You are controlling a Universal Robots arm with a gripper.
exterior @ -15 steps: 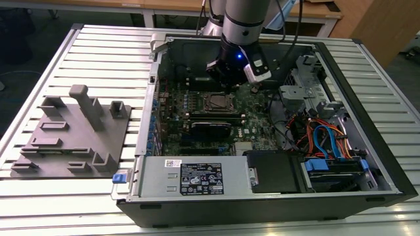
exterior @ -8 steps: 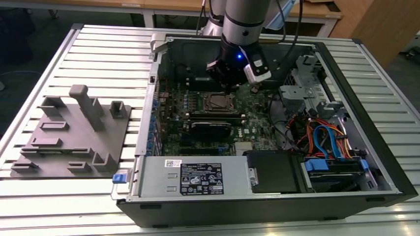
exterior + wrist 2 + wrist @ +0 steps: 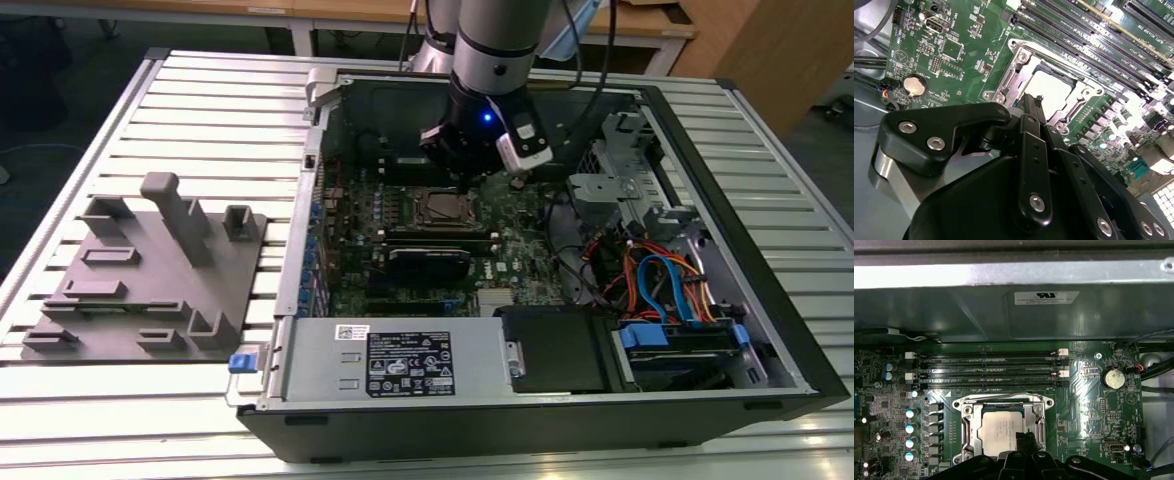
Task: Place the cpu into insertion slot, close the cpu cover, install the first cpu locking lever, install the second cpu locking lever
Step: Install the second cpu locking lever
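The cpu (image 3: pixel 1001 432) (image 3: pixel 1051 92) lies flat in the insertion slot (image 3: pixel 447 207) on the green board, its dull silver top showing. Over it lies the cpu cover (image 3: pixel 968 420) (image 3: pixel 1014 80), a silver frame down around the chip. My gripper (image 3: pixel 1026 440) (image 3: pixel 1032 102) (image 3: pixel 470 170) is inside the open computer case, low over one edge of the socket. Its black fingers are drawn together into a narrow tip. Whether that tip touches the cover or a locking lever is hidden behind the fingers.
Long black memory slots (image 3: pixel 989 370) run beside the socket, with a coin battery (image 3: pixel 1114 377) to one side. The case's metal wall (image 3: pixel 1004 310) stands behind them. At the exterior view's left a grey fixture (image 3: pixel 147 270) sits on the table; the power supply (image 3: pixel 400 365) and cables (image 3: pixel 661 280) fill the case's front.
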